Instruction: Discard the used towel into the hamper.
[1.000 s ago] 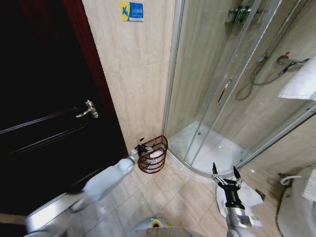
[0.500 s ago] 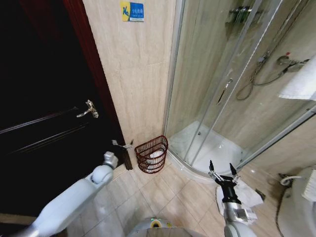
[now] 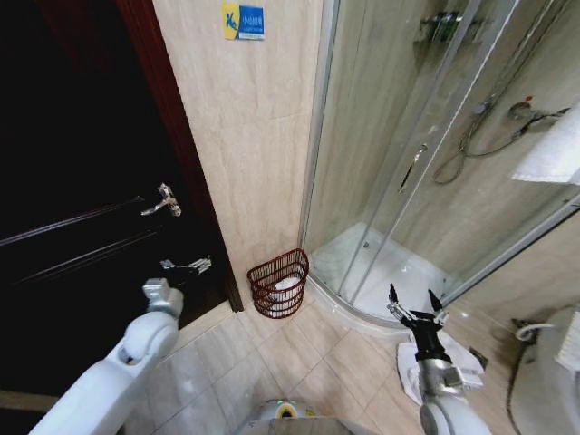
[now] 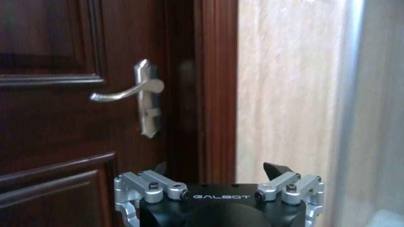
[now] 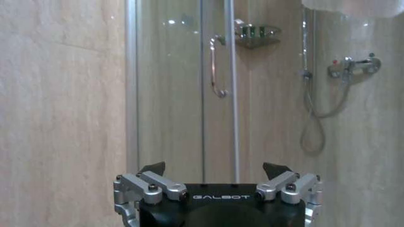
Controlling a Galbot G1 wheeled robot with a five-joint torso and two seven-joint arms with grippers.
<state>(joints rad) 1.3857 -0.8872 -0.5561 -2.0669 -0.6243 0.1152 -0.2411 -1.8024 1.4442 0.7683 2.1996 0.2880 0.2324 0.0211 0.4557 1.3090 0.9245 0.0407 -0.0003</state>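
The hamper [image 3: 279,283], a small dark red wire basket, stands on the floor tiles against the wall between the door and the shower. A white towel [image 3: 286,284] lies inside it. My left gripper [image 3: 186,265] is open and holds nothing; it hangs to the hamper's left, well apart from it, in front of the dark door. In the left wrist view the left gripper [image 4: 216,169] faces the door and its frame. My right gripper [image 3: 411,295] is open with nothing in it, low by the shower's curved base. The right gripper [image 5: 215,168] faces the shower glass.
A dark wooden door with a metal handle [image 3: 163,201] fills the left. The glass shower enclosure [image 3: 390,136] takes up the right, with a white towel [image 3: 553,149] hanging beside it. White cloth [image 3: 462,358] lies on the floor under my right arm. Bare tiles lie in front of the hamper.
My left arm has drawn back from the hamper's rim, moving left and up until its open gripper is in front of the door. The right gripper has barely moved.
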